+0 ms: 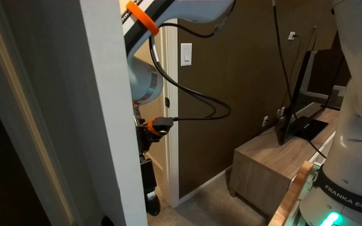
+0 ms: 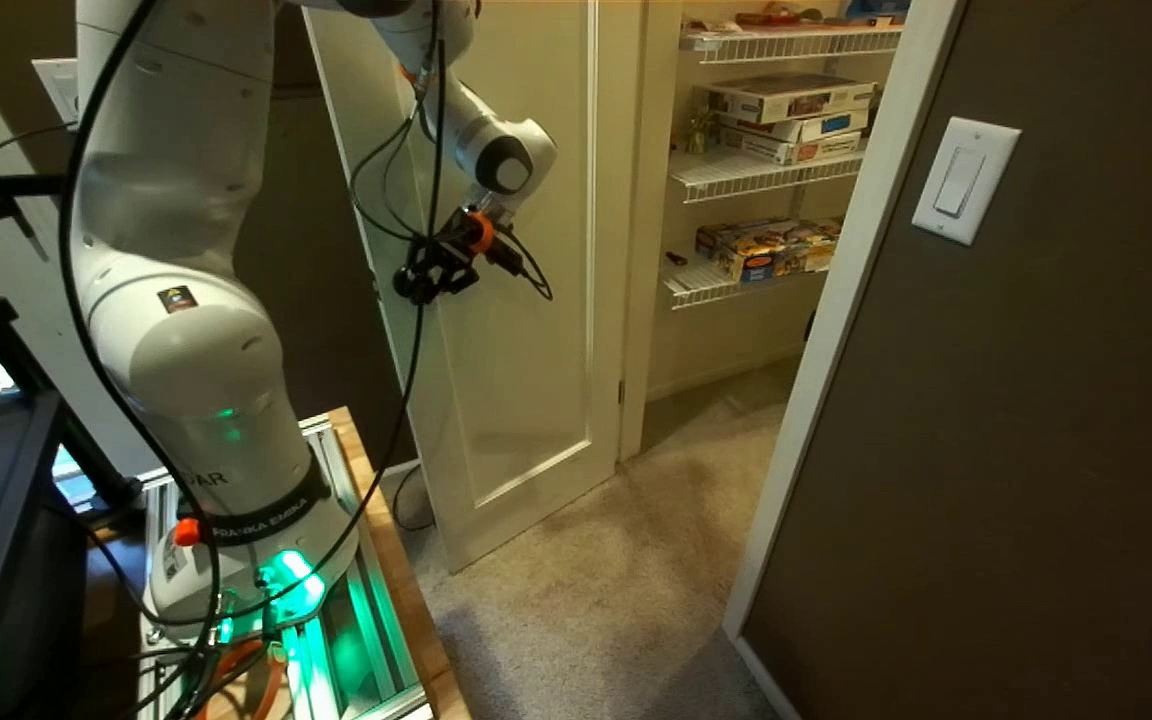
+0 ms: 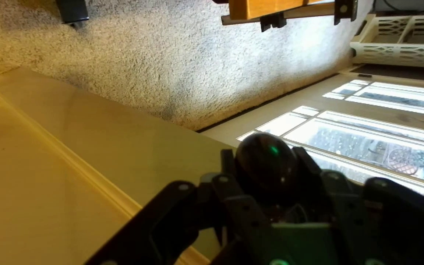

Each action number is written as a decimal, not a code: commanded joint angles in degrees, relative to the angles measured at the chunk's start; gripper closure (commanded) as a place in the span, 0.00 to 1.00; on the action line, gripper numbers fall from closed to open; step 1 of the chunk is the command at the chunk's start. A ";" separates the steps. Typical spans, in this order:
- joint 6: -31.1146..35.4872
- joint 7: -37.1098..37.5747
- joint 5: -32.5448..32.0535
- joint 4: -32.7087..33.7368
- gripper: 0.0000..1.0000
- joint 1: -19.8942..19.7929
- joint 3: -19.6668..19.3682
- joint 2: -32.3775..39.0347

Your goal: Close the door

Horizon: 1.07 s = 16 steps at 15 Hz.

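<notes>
The white door (image 2: pixel 526 350) stands open beside a closet doorway in an exterior view. Its free edge is nearest the robot base, its hinge side at the doorway. In an exterior view the door's long edge (image 1: pixel 115 125) is upright and partly hides the gripper (image 1: pixel 151 197). In the wrist view the door panel (image 3: pixel 131 154) fills the left. My gripper (image 3: pixel 267 176) has one finger on each side of the dark round door knob (image 3: pixel 265 158) and looks shut on it. The gripper (image 2: pixel 423 280) is at the door's free edge.
The doorway has a white frame (image 2: pixel 826 370); wire shelves (image 2: pixel 776 180) with boxes are inside. A wooden cabinet (image 1: pixel 259 175) bearing a screen (image 1: pixel 306 97) stands by the brown wall. The robot base sits on a wood-edged stand (image 2: pixel 396 570). Loose black cables hang along the arm.
</notes>
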 commanded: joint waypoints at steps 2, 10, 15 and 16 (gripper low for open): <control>-8.95 5.01 2.60 3.53 0.84 -0.50 -0.09 2.71; -8.10 12.49 3.94 5.46 0.84 0.25 -1.55 5.29; -13.03 11.93 -4.76 8.39 0.84 1.55 -2.08 7.13; -14.37 11.45 -6.87 9.53 0.84 1.85 -2.16 7.66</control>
